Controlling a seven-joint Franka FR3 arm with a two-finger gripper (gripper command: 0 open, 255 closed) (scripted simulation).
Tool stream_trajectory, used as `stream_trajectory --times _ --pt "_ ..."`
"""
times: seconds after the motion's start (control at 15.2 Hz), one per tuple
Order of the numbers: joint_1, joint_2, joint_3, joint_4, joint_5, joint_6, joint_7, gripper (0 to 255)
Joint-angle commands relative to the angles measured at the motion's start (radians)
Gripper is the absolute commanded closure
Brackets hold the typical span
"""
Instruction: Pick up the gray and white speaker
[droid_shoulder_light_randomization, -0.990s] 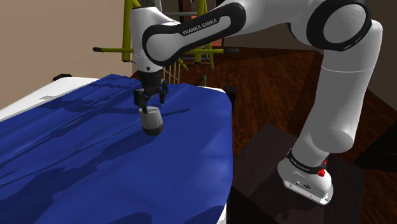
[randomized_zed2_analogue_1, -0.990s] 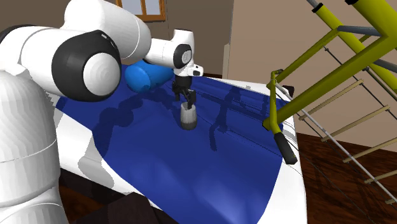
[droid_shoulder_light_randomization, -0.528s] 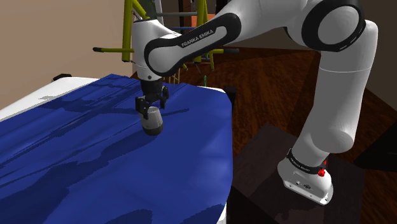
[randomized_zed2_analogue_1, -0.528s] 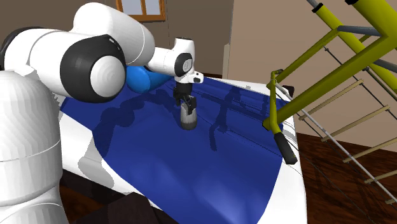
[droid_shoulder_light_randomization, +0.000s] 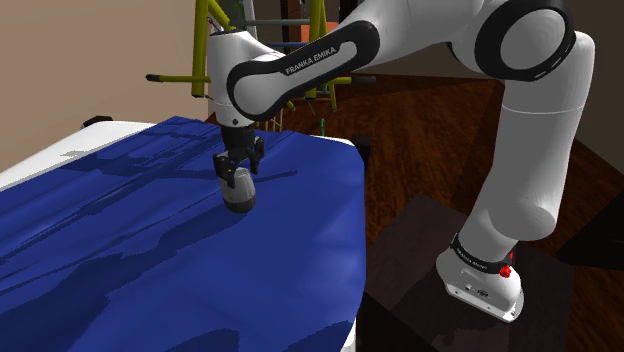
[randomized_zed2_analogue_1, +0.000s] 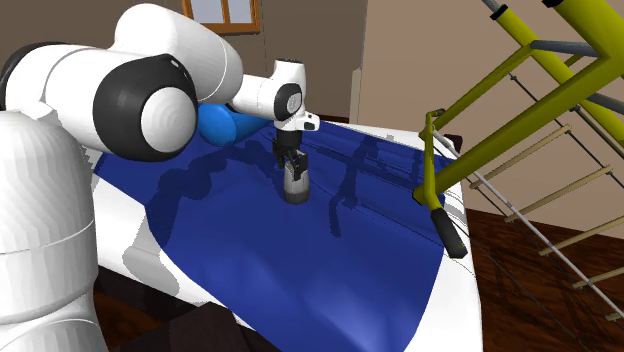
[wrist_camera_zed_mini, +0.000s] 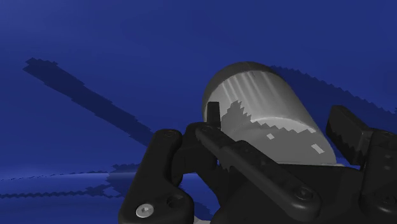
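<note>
Speaker (droid_shoulder_light_randomization: 238, 192) sat right between the claw's fingers, upright on the blue cover (droid_shoulder_light_randomization: 150, 260). It was a short grey cylinder, paler on the upper body, dark at the base. Claw (droid_shoulder_light_randomization: 238, 168) was spread and pointing straight down, one finger on each side of the speaker's upper half.

Wrist view: speaker (wrist_camera_zed_mini: 267, 121) took up nearly the whole gap of the claw (wrist_camera_zed_mini: 277, 114). One of the fingers (wrist_camera_zed_mini: 214, 114) overlapped its side. The other sat just beside the opposite side, with what looked like a thin strip of blue between. So it was straddled, not clamped. The base rested on the cover directly under the claw.

Second exterior view agreed: claw (randomized_zed2_analogue_1: 292, 166) was over the speaker (randomized_zed2_analogue_1: 294, 187), fingers down past its top.

Around the claw lay blue cover (wrist_camera_zed_mini: 95, 51) with the arm's shadow (wrist_camera_zed_mini: 83, 95) across it. Above the claw, the white arm (droid_shoulder_light_randomization: 300, 60), marked FRANKA EMIKA, ran back toward the stand (droid_shoulder_light_randomization: 410, 260), a dark box. The cover draped a white bed (droid_shoulder_light_randomization: 60, 150).

Farther from the claw, a blue bolster (randomized_zed2_analogue_1: 225, 125) lay on the cover, well apart from the speaker. Past the bed edge stood a yellow-green tube frame (randomized_zed2_analogue_1: 520, 110) with a black grip (randomized_zed2_analogue_1: 450, 232) at its low end. Farthest out were the dark wood floor (droid_shoulder_light_randomization: 420, 130) and a beige wall (randomized_zed2_analogue_1: 430, 60).
</note>
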Motion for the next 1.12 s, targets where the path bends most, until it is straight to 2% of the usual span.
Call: stream_trajectory --times 0.0,1.06 --pt "-0.001 0.002 -0.001 -0.001 0.000 0.000 0.000 255" --pt "0.000 -0.030 0.005 0.160 0.012 -0.191 0.003 255"
